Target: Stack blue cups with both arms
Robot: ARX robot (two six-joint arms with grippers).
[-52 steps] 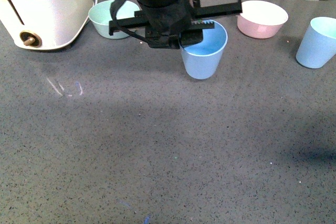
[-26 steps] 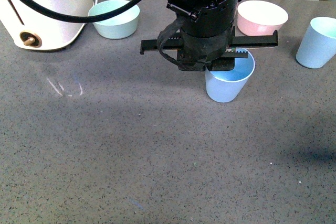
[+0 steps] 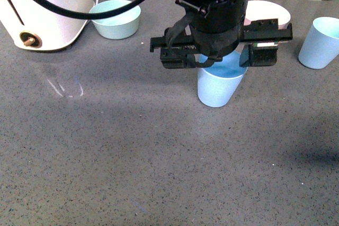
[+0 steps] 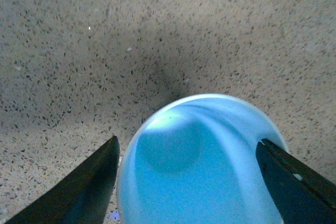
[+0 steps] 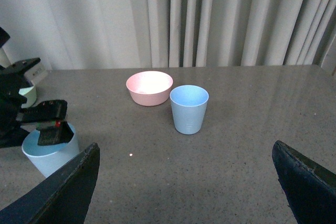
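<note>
- The right gripper (image 5: 185, 148) is held nearest the robot's side and well above the table (image 3: 132, 157). Its jaws are spread wide and nothing is held between them.
- The nearer blue cup (image 3: 214, 86) is seen standing upright on the table, mouth up and empty, around the middle of the surface.
- The left gripper (image 3: 216, 57) is placed directly above this cup. Its jaws are parted less wide than the rim, one over the mouth and the other outside it, and no contact with the wall can be made out.
- The cup is judged to be light, thin-walled and fairly stiff. It would be tipped or pushed aside easily by an off-centre touch.
- Because of the taper, a hold low on the wall is likely to slip. The upper wall just under the rim is judged the better place, leaving the base free for nesting.
- The farther blue cup (image 3: 318, 43) is set upright, well apart to the right.
- A pink bowl (image 5: 149, 87) is seen just behind it, and a mint-green bowl (image 3: 115, 18) is seen at the far left.
</note>
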